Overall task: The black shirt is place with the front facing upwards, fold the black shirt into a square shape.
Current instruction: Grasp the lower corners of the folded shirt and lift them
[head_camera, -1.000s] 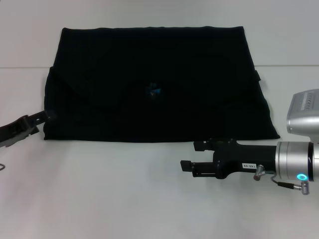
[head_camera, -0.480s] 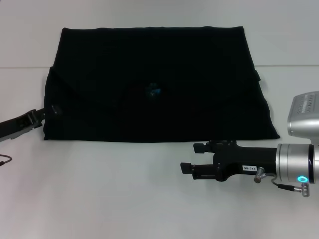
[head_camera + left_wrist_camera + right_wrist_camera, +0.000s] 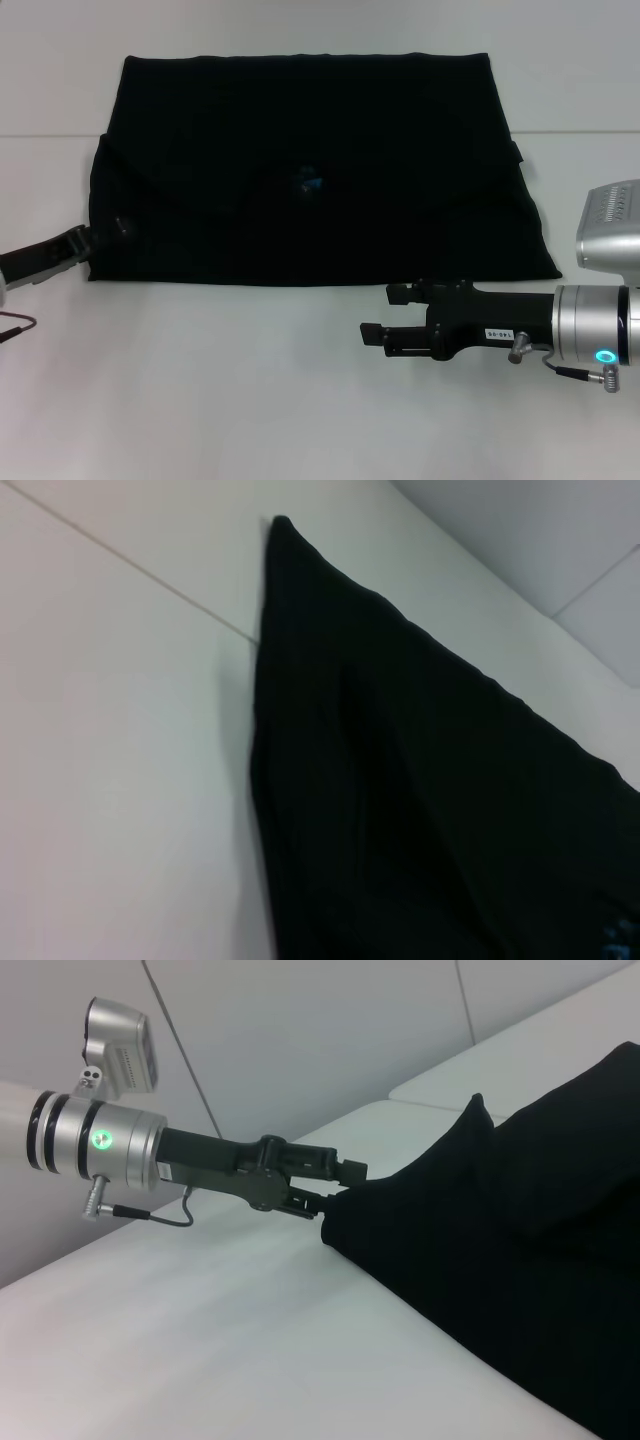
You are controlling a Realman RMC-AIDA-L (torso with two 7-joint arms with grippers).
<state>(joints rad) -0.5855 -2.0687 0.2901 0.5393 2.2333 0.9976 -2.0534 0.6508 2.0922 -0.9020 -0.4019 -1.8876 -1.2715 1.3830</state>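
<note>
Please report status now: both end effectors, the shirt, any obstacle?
Left end effector at black shirt left edge. Right end effector open, off cloth. No obstacle seen.

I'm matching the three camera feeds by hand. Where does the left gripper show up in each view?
Head view: the left gripper reaches in from the picture's left edge, its tip at the near-left corner of the black shirt.
Left wrist view: not in it; only the shirt and the white table.
Right wrist view: seen from across the table, tip at the same shirt corner.
Shared landmark: that shirt corner.
</note>
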